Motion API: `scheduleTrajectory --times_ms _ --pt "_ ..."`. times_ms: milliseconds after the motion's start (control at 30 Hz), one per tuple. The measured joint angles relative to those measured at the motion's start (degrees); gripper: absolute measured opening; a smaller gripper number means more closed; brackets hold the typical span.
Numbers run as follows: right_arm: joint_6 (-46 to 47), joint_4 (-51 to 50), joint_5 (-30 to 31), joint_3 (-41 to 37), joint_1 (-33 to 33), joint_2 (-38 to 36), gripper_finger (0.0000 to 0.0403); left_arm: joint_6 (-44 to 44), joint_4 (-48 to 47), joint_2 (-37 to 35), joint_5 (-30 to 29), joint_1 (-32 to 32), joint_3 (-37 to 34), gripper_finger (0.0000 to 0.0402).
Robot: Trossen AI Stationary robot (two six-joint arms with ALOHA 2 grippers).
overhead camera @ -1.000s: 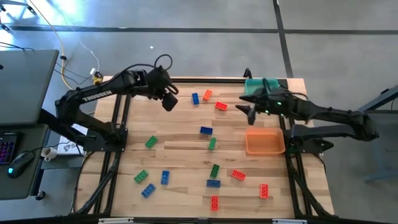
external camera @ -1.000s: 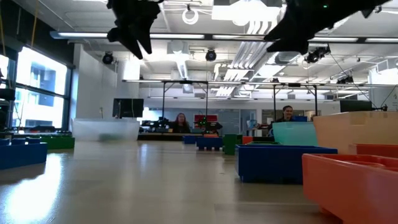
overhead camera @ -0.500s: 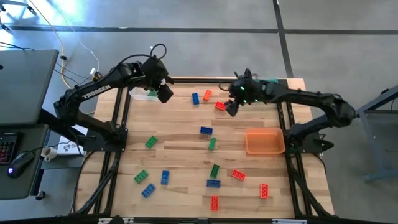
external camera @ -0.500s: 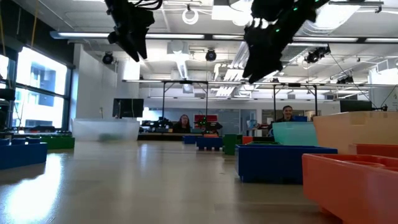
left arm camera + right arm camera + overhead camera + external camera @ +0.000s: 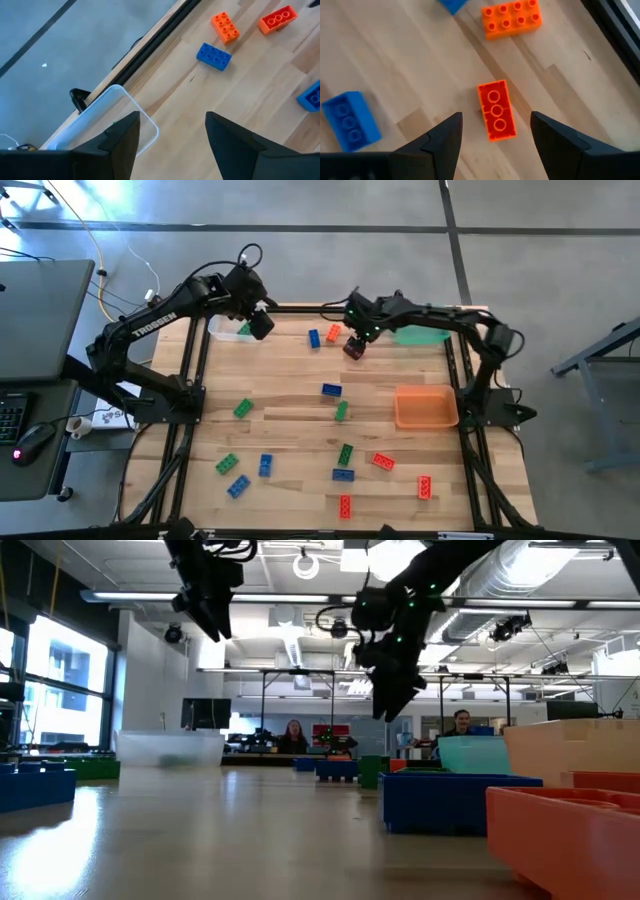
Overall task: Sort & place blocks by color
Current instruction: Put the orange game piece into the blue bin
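- While the blocks lie scattered over the wooden table (image 5: 290, 395), the right gripper (image 5: 492, 142) hangs at twelve o'clock, fingers spread and empty, straddling an upside-down red brick (image 5: 496, 111), probably to grasp it.
- Toward eleven o'clock, the left gripper (image 5: 170, 135) waits open and empty beside the clear tray (image 5: 117, 107).

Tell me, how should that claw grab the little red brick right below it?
From straight above, I'd say: the right gripper, open, could close on the red brick's two long sides. It lies flat, studs down, with bare wood on both sides, clear of the orange brick.
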Motion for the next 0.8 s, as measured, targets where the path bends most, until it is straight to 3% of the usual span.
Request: scheduleTrajectory --times_ms 333,800 --pt "-0.77 -5.34 0.4 8.12 -0.37 8.65 0.0223 0.9 0.12 0.0 0.12 -0.02 0.0 0.0212" --pt "-0.46 -7.41 1.8 8.66 -0.48 13.89 0.0223 0.9 0.15 0.0 0.19 -0.02 0.02 0.0211"
